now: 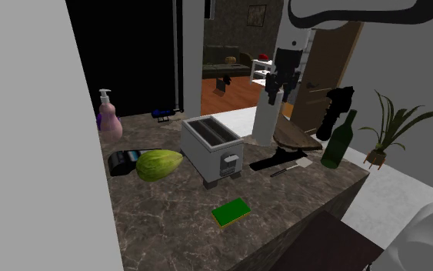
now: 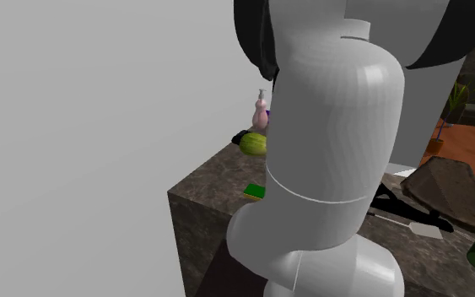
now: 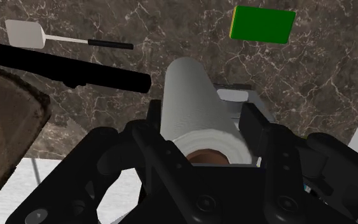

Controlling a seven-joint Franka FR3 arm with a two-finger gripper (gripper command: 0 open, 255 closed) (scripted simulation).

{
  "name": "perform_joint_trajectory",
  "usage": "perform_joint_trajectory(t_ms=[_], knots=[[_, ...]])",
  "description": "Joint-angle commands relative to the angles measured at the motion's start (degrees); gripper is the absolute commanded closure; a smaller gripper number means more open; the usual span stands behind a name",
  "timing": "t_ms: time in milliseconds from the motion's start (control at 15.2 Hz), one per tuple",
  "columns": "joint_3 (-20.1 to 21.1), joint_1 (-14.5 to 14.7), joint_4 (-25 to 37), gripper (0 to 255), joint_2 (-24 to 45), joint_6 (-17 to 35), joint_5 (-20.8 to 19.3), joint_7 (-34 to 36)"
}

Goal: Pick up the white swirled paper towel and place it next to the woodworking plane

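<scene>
I stand in a home, in its kitchen by the look of it. My desk [image 1: 176, 219] is dark marbled stone and carries a toaster [image 1: 211, 148], a soap pump [image 1: 108, 117], a green bottle [image 1: 339, 142], a sponge [image 1: 231, 212] and a spatula [image 3: 26, 34]. A potted plant [image 1: 395, 123] stands beyond the desk's end. Past a wooden door [image 1: 322, 77], through an open doorway, I see a wood floor [image 1: 234, 94], what looks like a sofa [image 1: 224, 55] and a framed picture [image 1: 257, 14] on the wall.
</scene>
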Motion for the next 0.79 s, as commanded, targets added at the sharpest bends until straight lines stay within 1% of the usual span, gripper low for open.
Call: perform_joint_trajectory(t_ms=[0, 396, 726], knots=[[-1.8, -1.1, -0.3, 255, -1.1, -0.7, -0.4, -3.0], [-6.9, -4.2, -0.2, 255, -3.2, -2.8, -1.7, -11.2], [-11.4, -6.7, 1.7, 255, -3.4, -4.7, -3.0, -18.2]])
